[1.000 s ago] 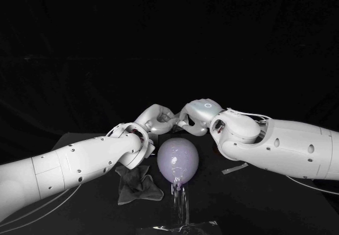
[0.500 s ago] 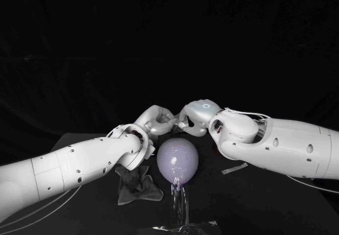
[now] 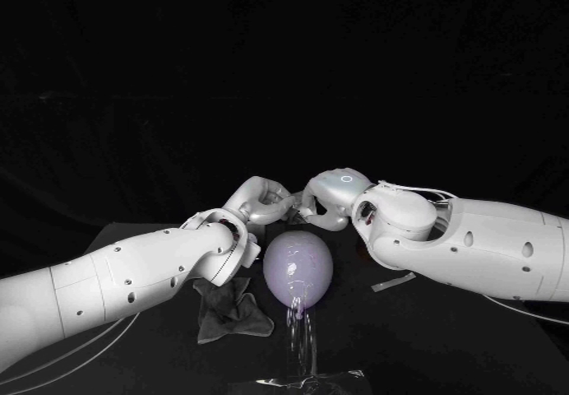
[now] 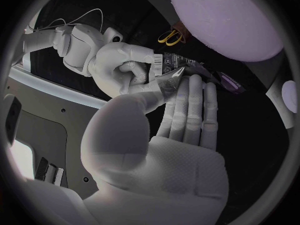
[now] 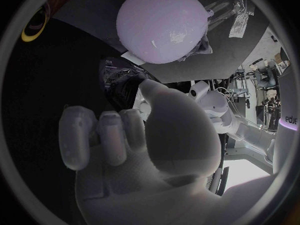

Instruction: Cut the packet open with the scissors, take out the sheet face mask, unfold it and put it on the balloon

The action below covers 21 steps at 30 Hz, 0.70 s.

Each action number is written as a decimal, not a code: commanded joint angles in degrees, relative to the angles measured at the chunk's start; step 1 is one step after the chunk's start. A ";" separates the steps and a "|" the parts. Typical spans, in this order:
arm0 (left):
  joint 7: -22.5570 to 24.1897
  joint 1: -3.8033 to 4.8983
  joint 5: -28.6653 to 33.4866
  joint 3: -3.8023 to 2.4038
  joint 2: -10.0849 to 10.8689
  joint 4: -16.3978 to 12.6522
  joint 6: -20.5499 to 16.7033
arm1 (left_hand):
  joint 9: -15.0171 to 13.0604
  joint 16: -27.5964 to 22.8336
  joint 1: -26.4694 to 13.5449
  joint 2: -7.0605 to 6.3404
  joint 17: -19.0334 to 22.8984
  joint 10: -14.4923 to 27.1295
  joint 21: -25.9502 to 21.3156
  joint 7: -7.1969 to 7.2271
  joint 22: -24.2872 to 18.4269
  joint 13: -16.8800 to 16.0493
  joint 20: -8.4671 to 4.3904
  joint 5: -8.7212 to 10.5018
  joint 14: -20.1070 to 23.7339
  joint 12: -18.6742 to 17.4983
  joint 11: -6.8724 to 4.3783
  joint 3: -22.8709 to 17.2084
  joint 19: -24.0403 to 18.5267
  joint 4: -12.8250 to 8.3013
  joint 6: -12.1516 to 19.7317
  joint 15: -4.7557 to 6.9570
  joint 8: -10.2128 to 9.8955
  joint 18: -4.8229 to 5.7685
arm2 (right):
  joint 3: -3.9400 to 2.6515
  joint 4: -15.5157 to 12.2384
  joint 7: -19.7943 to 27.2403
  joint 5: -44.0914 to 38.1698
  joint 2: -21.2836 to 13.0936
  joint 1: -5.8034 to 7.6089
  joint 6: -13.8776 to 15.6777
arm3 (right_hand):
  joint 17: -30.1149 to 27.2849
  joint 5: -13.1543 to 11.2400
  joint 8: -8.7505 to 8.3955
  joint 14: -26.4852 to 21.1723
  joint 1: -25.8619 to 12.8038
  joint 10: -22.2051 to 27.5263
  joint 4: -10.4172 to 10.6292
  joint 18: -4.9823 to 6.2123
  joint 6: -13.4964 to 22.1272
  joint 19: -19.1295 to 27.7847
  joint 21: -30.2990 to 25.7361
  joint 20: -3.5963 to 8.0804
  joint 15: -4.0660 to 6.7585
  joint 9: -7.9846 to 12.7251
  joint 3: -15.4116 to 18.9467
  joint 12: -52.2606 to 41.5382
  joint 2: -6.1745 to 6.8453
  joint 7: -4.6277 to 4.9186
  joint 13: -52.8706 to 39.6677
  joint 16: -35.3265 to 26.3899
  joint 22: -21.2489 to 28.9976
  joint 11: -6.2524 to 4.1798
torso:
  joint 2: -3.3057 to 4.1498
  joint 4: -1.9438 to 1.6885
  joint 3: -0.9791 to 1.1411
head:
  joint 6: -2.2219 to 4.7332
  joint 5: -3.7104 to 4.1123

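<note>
The pale lilac balloon (image 3: 297,267) stands on a clear stand (image 3: 303,380) at the table's middle. Behind it my two hands meet. My right hand (image 3: 318,212) grips the silver packet (image 4: 181,67) by its barcode end. My left hand (image 4: 181,130) lies with its fingers straight along the packet, its thumb pressing the packet's pointed corner against them. In the right wrist view the packet (image 5: 122,82) shows dark above my right hand's curled fingers (image 5: 103,135), with the balloon (image 5: 162,25) beyond. The yellow-handled scissors (image 4: 167,36) lie on the table to the balloon's right, under my right wrist.
A dark crumpled cloth (image 3: 231,311) lies on the table left of the balloon, under my left arm. A thin pale strip (image 3: 395,283) lies to the balloon's right, beneath my right arm. The table's front edge runs close to the stand.
Both hands have shifted only slightly behind the balloon. Their hold on the packet looks the same, and the balloon and the cloth have not moved.
</note>
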<state>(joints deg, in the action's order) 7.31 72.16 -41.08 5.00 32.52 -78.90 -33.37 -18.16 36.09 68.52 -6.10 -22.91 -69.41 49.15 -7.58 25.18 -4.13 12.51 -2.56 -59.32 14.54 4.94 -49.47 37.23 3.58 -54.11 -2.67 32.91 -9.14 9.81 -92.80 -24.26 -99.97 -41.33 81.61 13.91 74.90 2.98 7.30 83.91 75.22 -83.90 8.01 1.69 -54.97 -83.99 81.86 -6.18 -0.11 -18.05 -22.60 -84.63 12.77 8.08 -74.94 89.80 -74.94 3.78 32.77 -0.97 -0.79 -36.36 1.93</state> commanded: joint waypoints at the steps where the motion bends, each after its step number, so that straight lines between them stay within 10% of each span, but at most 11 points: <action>1: 3.39 0.53 2.78 -0.51 0.35 -0.44 -0.63 | -4.09 -0.21 1.57 1.35 -0.04 0.10 -0.21 0.03 -0.07 0.06 0.16 -0.20 0.16 -0.31 -0.12 0.14 -0.35 -0.01 0.21 0.07 0.23 -0.54 | 0.44 -0.18 -0.73 2.27 -0.43 -0.45 -5.14 | 15.10 -0.13 0.17 6.09 -0.14 -3.78 0.63 0.27 -0.55 -0.97 0.00 0.10 0.27 -0.01 0.01 -0.22 -0.59 -0.06 -12.12 0.20 -12.46 -0.40 | 0.01 0.03 -0.01 | -0.07 0.08; 11: 3.22 0.53 2.26 -0.50 0.73 -1.78 1.14 | -4.22 -0.24 1.71 1.28 -0.04 0.06 -0.21 0.04 -0.08 0.06 0.20 -0.20 0.12 -0.34 -0.14 0.17 -0.30 -0.11 0.22 0.08 0.32 -0.60 | 0.46 -0.54 -0.30 2.88 -0.46 -0.45 -6.94 | 15.10 0.29 2.08 6.09 2.60 -4.25 0.73 0.10 -5.23 -1.52 0.78 0.38 0.68 -0.30 -3.64 -1.14 -4.76 -0.77 -12.64 0.20 -12.71 -1.01 | 0.01 0.01 0.01 | -0.23 0.16; 15: 3.15 0.53 2.15 -0.50 0.80 -1.87 1.33 | -4.25 -0.25 1.75 1.27 -0.04 0.05 -0.20 0.05 -0.08 0.05 0.21 -0.19 0.11 -0.35 -0.14 0.18 -0.29 -0.13 0.22 0.08 0.34 -0.62 | 0.47 -0.76 0.23 2.67 -0.42 -0.45 -8.40 | 15.10 -0.18 4.32 6.09 3.45 -4.52 0.56 0.04 -8.60 -1.73 1.10 1.07 1.65 -1.22 -6.44 -1.61 -8.26 -2.36 -12.90 0.20 -12.82 -2.30 | 0.04 0.01 0.03 | -0.33 0.17; 21: 3.10 0.53 1.96 -0.50 0.88 -1.79 1.45 | -4.34 -0.27 1.85 1.29 -0.04 0.01 -0.18 0.06 -0.08 0.05 0.23 -0.20 0.08 -0.37 -0.15 0.19 -0.24 -0.18 0.22 0.10 0.40 -0.67 | 0.48 -1.21 0.73 1.36 -0.55 -0.45 -9.22 | 15.10 -0.15 6.62 6.09 2.07 -5.04 1.52 -0.09 -10.35 -2.04 1.60 1.96 2.64 -2.74 -8.26 -2.71 -10.03 -3.55 -13.53 0.20 -12.97 -3.41 | 0.02 0.01 0.02 | -0.46 0.33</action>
<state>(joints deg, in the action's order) 7.74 72.21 -39.53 4.95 33.46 -80.39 -31.97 -18.16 36.09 68.56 -6.08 -22.90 -69.30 49.14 -7.68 25.11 -4.04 12.51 -2.56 -59.26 14.42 5.05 -49.46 37.25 3.57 -54.01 -2.80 32.91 -8.80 9.95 -94.03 -23.89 -97.73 -41.74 81.53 8.97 74.95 2.96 11.77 84.03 77.39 -83.97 9.49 1.69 -63.63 -84.00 83.21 -4.65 2.08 -18.83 -30.46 -86.98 3.17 4.80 -74.90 89.76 -74.93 0.73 32.78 -0.97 -0.76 -36.77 2.18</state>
